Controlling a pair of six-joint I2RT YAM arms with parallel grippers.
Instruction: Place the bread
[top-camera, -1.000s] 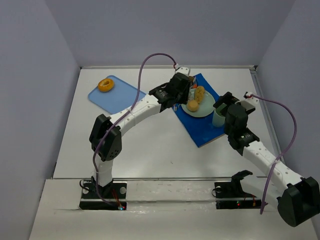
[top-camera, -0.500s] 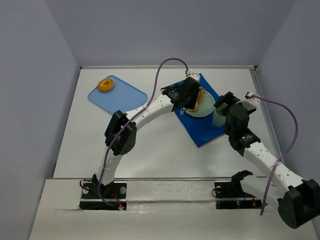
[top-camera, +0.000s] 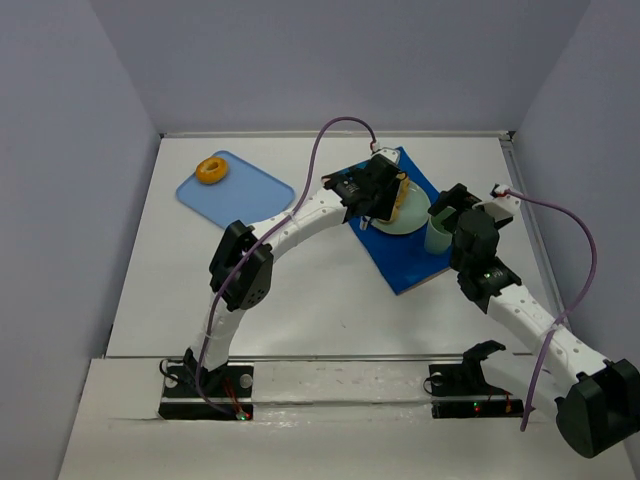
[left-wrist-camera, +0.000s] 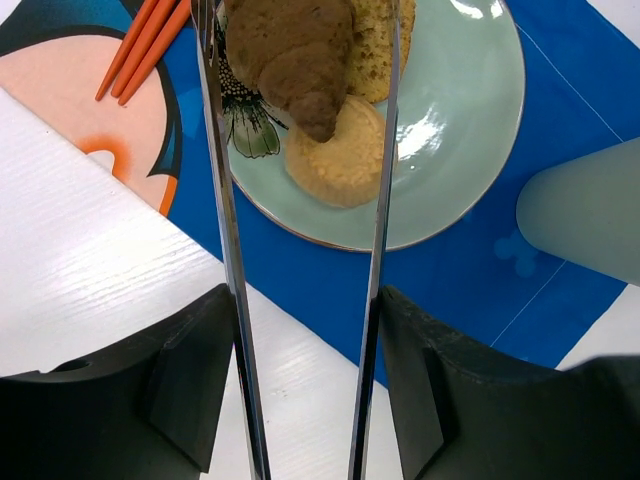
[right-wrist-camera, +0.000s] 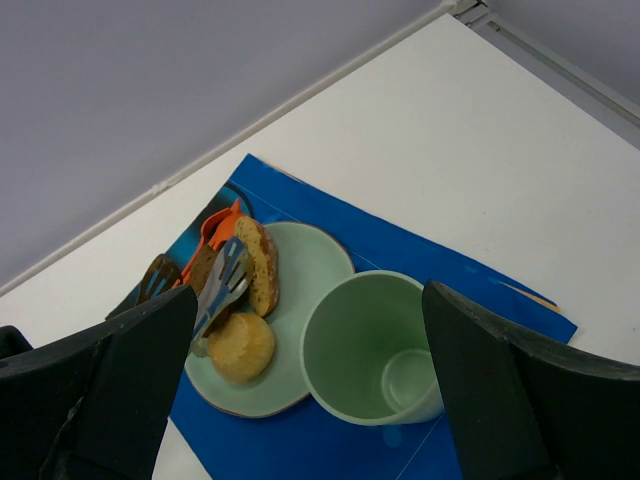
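Note:
My left gripper (left-wrist-camera: 305, 340) is part open, holding metal tongs (left-wrist-camera: 225, 230), and reaches over the pale green plate (left-wrist-camera: 460, 150). The tongs' two blades flank a brown croissant (left-wrist-camera: 295, 50), which touches a round bun (left-wrist-camera: 340, 160) and lies beside a bread slice (left-wrist-camera: 385, 40). I cannot tell whether the croissant is lifted or resting. In the top view the left gripper (top-camera: 380, 195) covers the plate's (top-camera: 415, 218) left side. My right gripper (top-camera: 455, 205) is open and empty above the green cup (right-wrist-camera: 375, 350). Its view shows the tongs (right-wrist-camera: 222, 285), bun (right-wrist-camera: 240, 345) and slice (right-wrist-camera: 262, 262).
The plate and cup (top-camera: 437, 235) stand on a blue placemat (top-camera: 410, 265). Orange utensils (left-wrist-camera: 145, 45) lie on the mat left of the plate. A light blue tray (top-camera: 250, 195) with a doughnut (top-camera: 211, 169) sits at the back left.
The left arm swung right with the tongs, from the plate's left edge to over the plate, then held still. The right arm has not moved.

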